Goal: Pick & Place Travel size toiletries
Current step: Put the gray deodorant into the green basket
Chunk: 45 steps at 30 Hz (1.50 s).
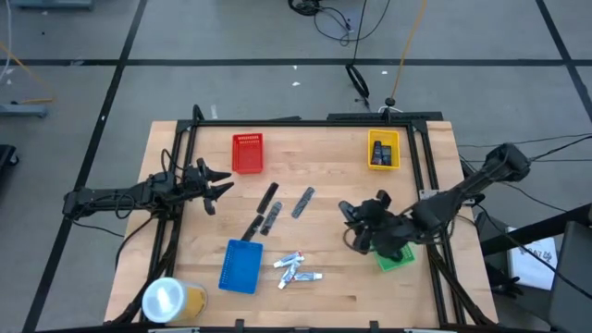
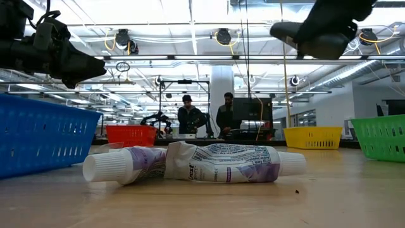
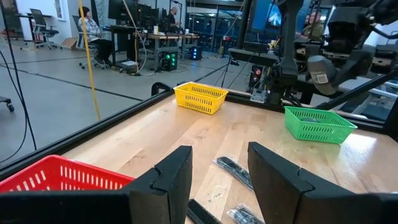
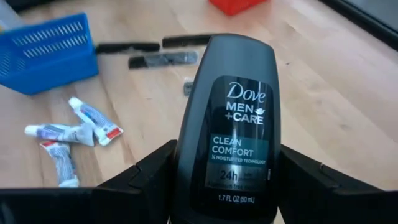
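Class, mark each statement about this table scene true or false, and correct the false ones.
1. The right gripper holds a dark deodorant. True.
2. The yellow tray is empty. False: dark items lie in it.
3. Three small white tubes lie on the table right of the blue tray. True.
4. The left gripper is holding a comb. False: its jaws are open and empty, above the table near the red tray.
5. The green tray sits at the table's left edge. False: it is on the right side, beneath the right arm.
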### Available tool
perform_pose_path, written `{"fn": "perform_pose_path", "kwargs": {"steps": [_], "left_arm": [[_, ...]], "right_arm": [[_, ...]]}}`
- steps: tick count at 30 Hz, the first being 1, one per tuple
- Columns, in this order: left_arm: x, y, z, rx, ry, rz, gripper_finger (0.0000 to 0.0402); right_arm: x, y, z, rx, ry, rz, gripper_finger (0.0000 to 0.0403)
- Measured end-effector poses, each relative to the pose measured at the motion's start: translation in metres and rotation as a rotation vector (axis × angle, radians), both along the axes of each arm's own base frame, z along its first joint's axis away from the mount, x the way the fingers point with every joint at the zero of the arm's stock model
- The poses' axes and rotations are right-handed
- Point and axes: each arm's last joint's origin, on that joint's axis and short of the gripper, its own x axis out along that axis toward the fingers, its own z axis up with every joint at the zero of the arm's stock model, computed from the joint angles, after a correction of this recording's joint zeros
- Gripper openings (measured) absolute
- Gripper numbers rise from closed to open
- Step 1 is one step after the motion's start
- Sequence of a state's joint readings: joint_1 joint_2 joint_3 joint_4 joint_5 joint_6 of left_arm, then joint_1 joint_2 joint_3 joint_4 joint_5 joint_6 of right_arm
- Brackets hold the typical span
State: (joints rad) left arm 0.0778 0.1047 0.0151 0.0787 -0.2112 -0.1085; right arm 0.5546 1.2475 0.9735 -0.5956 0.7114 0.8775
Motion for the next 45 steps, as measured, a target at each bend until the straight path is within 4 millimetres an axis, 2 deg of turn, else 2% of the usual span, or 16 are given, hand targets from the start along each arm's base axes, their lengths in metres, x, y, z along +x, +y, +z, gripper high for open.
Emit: {"fn": "perform_pose_path", "kwargs": {"steps": [12,19,29,37,45], "left_arm": [[0.0,0.0,0.0,0.0,0.0,0.001,0.0154],[0.0,0.0,0.0,0.0,0.0,0.0,0.0154],[0.0,0.0,0.0,0.0,0.0,0.0,0.0154],[0.0,0.0,0.0,0.0,-0.001,0.0,0.0154],[0.0,0.0,0.0,0.0,0.0,0.0,0.0154]], "right_arm": [[-0.045,-0.008,-0.009,0.126,-0.244,0.04,0.0212],[-0.058,-0.006,-0.006,0.38,-0.267,0.042,0.0212],[-0.065,-0.005,-0.024,0.569,-0.066,-0.058,0.0212],[-0.074,0.006,-0.035,0.787,0.153,-0.116,0.0212],[-0.087,0.012,-0.041,0.871,0.293,-0.205,0.0212]]}}
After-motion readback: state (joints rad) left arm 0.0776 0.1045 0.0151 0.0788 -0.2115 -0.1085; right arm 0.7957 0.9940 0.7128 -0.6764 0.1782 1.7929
